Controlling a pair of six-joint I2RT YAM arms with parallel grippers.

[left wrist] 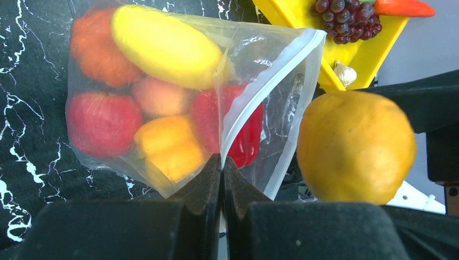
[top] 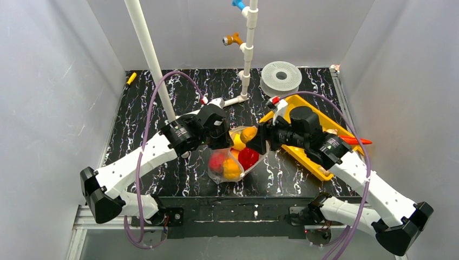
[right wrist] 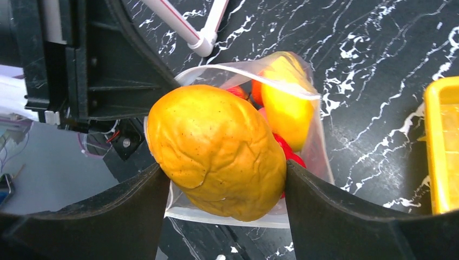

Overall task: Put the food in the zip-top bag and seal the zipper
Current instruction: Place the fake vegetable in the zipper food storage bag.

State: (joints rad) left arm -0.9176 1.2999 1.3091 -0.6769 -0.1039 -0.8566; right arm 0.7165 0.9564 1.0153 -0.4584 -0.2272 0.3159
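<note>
The clear zip-top bag (top: 233, 160) lies mid-table with several red, orange and yellow toy foods inside (left wrist: 162, 54). My left gripper (left wrist: 222, 162) is shut on the bag's whitish zipper strip (left wrist: 260, 95) and holds the mouth open. My right gripper (right wrist: 222, 179) is shut on a wrinkled orange-yellow fruit (right wrist: 216, 149) and holds it at the bag's mouth (right wrist: 243, 73), above the zipper edge. The same fruit shows in the left wrist view (left wrist: 354, 146) and in the top view (top: 248, 134). Purple grapes (left wrist: 346, 19) and an orange-red pepper (left wrist: 403, 7) lie on the yellow tray.
The yellow tray (top: 319, 168) lies right of the bag under my right arm. A white filament spool (top: 281, 77) stands at the back. White PVC pipes (top: 246, 59) rise behind the bag. A small yellow item (top: 131, 78) lies at the far left.
</note>
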